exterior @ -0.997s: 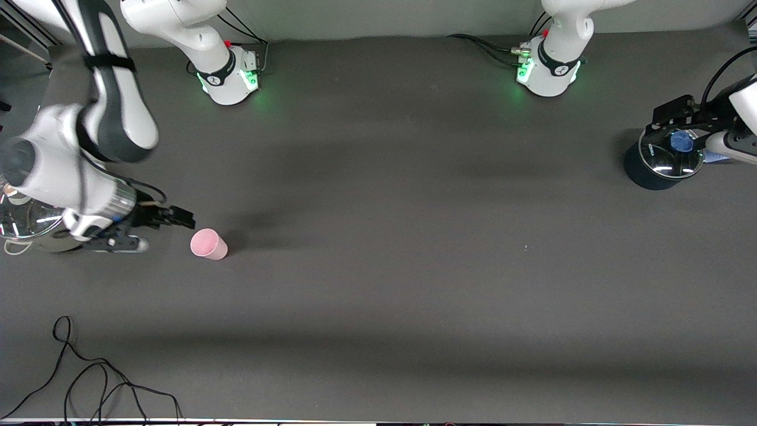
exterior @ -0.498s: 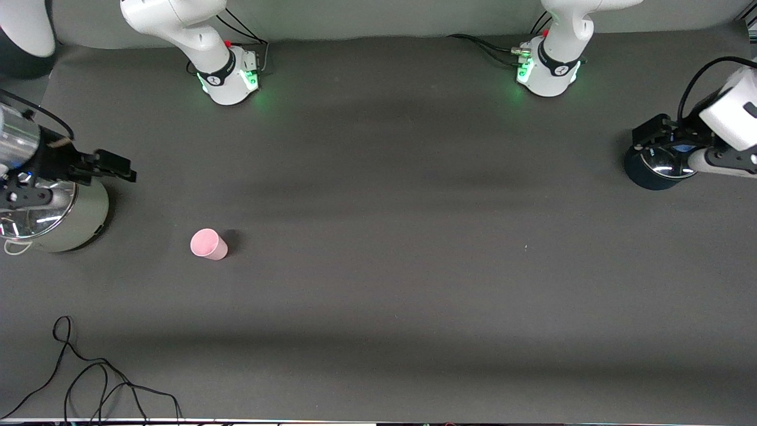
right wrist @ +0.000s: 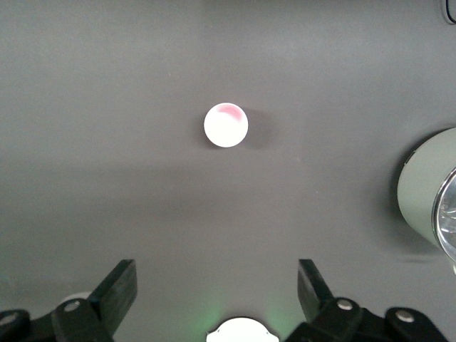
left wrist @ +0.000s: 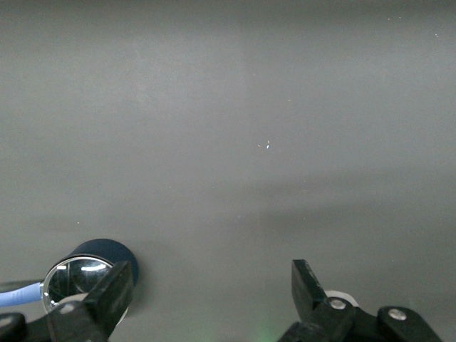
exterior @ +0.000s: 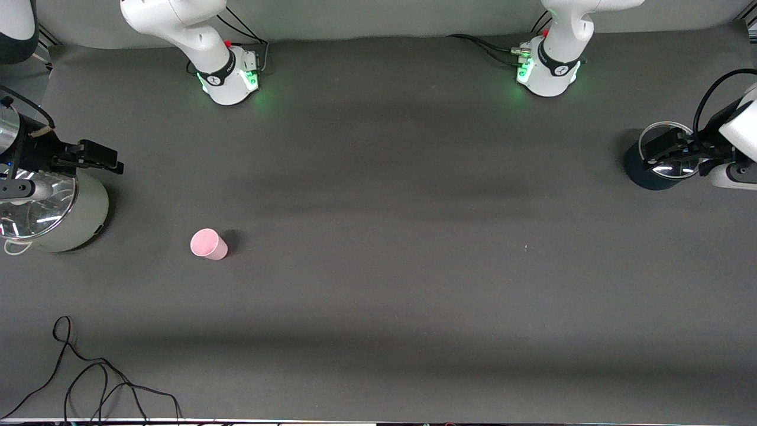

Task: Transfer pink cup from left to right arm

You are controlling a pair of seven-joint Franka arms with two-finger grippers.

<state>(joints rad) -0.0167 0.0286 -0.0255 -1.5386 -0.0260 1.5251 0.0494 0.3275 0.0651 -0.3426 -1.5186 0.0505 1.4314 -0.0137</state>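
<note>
The pink cup (exterior: 208, 244) stands alone on the dark table, toward the right arm's end; nothing holds it. It also shows in the right wrist view (right wrist: 226, 125), well ahead of the fingers. My right gripper (exterior: 102, 157) is open and empty, up in the air over the edge of a grey pot (exterior: 71, 219); its jaws stand wide apart (right wrist: 216, 285). My left gripper (exterior: 657, 149) is open and empty over the dark blue glass-lidded pot (exterior: 644, 171) at the left arm's end. In the left wrist view (left wrist: 210, 288) its jaws stand wide apart, with nothing between them.
The grey pot has a glass lid (exterior: 32, 207) and shows in the right wrist view (right wrist: 424, 192). The blue pot shows in the left wrist view (left wrist: 96, 263). A black cable (exterior: 89, 378) lies near the table's front edge. The two arm bases (exterior: 227, 74) (exterior: 547, 71) stand along the table's back edge.
My right gripper has pulled away from beside the pink cup, toward the right arm's end, to over the grey pot. My left gripper shifted slightly over the blue pot. The cup has not moved.
</note>
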